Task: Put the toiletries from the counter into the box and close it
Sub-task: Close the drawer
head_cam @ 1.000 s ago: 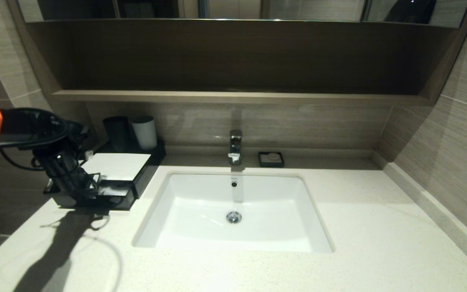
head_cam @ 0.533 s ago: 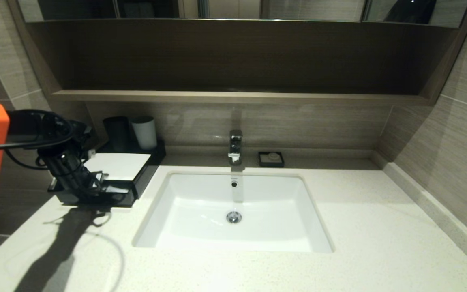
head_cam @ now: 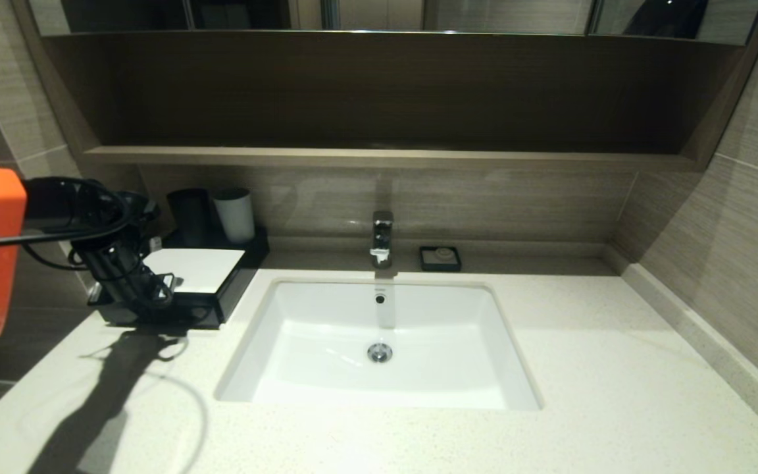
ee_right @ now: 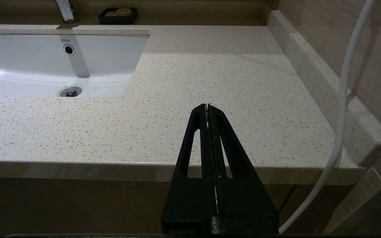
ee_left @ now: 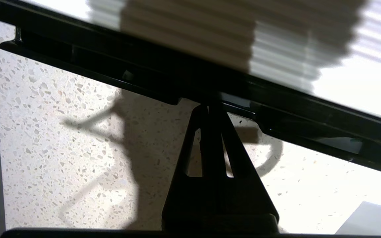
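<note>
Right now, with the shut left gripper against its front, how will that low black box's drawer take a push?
The black box sits flat, so tipping seems unlikely. On the smooth speckled counter it may skid. The shut left gripper meets the drawer's thin edge, so could slip off.

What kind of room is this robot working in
A bathroom, most likely in a hotel: a white sink set in a speckled counter, a faucet, a soap dish and two cups by the wall.

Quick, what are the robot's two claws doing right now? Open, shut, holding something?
Left claw: shut, holding nothing, tip against the front of the box.
Right claw: shut, empty, parked off the front edge of the counter.
</note>
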`<state>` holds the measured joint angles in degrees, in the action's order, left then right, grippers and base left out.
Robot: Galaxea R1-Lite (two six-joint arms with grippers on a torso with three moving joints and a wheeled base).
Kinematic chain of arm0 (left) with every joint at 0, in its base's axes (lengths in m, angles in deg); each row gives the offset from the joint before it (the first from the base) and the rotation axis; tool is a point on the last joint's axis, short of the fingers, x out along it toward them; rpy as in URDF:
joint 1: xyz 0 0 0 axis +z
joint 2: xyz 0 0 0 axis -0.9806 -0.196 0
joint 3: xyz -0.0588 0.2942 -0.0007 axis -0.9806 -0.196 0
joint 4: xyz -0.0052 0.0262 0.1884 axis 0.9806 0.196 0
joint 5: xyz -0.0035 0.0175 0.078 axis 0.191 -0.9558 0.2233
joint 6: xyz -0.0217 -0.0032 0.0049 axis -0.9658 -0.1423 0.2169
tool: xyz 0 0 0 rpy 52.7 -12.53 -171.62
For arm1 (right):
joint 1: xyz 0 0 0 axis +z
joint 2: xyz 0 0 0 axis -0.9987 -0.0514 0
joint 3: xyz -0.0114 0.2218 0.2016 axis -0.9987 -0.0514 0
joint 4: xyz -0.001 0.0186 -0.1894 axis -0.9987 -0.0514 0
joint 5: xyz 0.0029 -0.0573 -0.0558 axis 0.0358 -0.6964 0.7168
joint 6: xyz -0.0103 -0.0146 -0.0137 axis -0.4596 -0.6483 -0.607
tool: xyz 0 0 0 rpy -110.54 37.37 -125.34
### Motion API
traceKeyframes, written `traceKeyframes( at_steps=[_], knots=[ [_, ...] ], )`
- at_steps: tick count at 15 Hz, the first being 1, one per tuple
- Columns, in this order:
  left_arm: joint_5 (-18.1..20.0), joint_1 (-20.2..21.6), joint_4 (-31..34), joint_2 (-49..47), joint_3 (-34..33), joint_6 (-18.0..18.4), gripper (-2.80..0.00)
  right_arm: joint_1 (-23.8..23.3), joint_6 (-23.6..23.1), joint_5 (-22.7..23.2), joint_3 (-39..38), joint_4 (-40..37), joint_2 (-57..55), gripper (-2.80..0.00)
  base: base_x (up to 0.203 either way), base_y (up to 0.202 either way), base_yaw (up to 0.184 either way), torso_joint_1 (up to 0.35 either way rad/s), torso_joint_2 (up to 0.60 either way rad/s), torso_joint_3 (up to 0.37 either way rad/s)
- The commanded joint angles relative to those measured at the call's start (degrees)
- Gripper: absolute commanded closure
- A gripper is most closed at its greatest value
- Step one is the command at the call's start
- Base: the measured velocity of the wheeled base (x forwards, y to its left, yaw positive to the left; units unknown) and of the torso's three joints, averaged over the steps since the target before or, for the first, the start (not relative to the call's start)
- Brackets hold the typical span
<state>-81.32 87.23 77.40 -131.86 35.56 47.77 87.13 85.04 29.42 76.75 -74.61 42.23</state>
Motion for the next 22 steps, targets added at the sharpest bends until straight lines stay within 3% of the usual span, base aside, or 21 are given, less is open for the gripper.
traceKeyframes(
  at_steps=[1, 22],
  knots=[
    [0.0, -0.3, -0.1, -0.4, 0.2, -0.1, 0.00, 0.0, 0.0, 0.0, -0.1, 0.0, 0.1, 0.00, 0.000, 0.000, 0.000, 0.000, 0.00, 0.000],
    [-0.1, -0.6, -7.2, -0.9, 0.3, -2.5, 0.00, 0.0, 0.0, 0.0, -0.1, 0.0, 0.1, 0.00, 0.000, 0.000, 0.000, 0.000, 0.00, 0.000]
  ],
)
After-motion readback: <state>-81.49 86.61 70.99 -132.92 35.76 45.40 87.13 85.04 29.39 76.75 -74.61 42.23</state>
